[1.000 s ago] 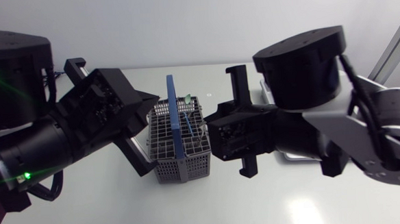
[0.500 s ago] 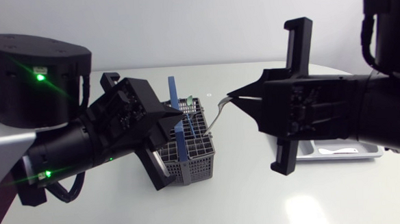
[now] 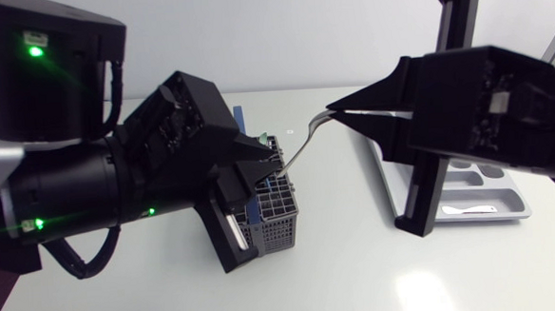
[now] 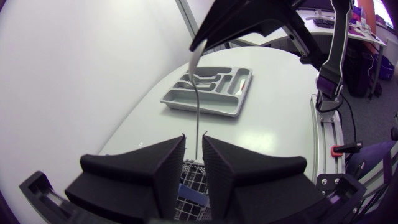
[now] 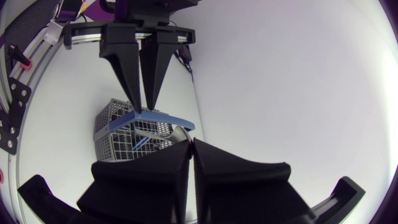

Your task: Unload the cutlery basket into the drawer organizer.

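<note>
Pinching: right gripper (image 3: pixel 332 112) has both fingers pressed onto the top end of a silver cutlery piece (image 4: pixel 196 115), one finger on each side; the gap between them is only a slit in the right wrist view. In head view the piece hangs tilted, its thin shaft running from the fingertips down toward the left arm's side, with the lower end at the top of the cutlery basket (image 3: pixel 279 220). Cannot tell whether that end is inside the grid or just clear of it. Type of piece (fork, spoon) not legible. Basket: grey mesh, upright on the white table (image 3: pixel 359 265), blue handle (image 5: pixel 165 119) arched over it. Left gripper (image 5: pixel 142 109) sits over the basket, fingers slightly apart with a narrow gap, tips past the blue handle, pointing sideways at the lower end of the silver piece; contact with the handle cannot be confirmed. In the left wrist view the shaft lines up with that gap; cannot tell whether it lies between the fingers or beyond them. Drawer organizer (image 3: pixel 485 218): grey tray, flat on the table on the right arm's side, well apart from the basket, partly hidden behind the right gripper in head view. One white utensil (image 3: pixel 471 209) lies in its long front compartment; contents of the other compartments too small to read.
</note>
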Controlling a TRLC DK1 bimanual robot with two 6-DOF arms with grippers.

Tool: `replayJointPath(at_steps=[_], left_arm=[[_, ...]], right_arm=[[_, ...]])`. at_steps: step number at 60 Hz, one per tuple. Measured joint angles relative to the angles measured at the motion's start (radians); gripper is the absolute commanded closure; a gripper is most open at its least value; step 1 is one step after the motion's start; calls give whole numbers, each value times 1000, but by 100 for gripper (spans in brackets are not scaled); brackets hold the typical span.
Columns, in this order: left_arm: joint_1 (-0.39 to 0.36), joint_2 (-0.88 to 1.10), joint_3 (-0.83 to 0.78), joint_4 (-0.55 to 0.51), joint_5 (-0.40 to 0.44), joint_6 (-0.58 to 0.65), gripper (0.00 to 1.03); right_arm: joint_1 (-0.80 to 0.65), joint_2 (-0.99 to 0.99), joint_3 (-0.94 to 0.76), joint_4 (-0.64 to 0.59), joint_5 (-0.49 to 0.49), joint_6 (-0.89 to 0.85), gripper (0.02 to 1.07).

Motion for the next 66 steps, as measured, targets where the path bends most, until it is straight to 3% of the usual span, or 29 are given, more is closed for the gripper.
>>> replayJointPath(at_steps=[51, 62, 66], left_arm=[[-4, 39, 21, 16, 13, -22, 80], [-3, 46, 21, 19, 13, -24, 97], [1, 46, 21, 19, 13, -29, 98]], right_arm=[[45, 7, 63, -30, -12, 78, 100], [45, 7, 63, -32, -12, 79, 100], [45, 7, 63, -32, -12, 79, 100]])
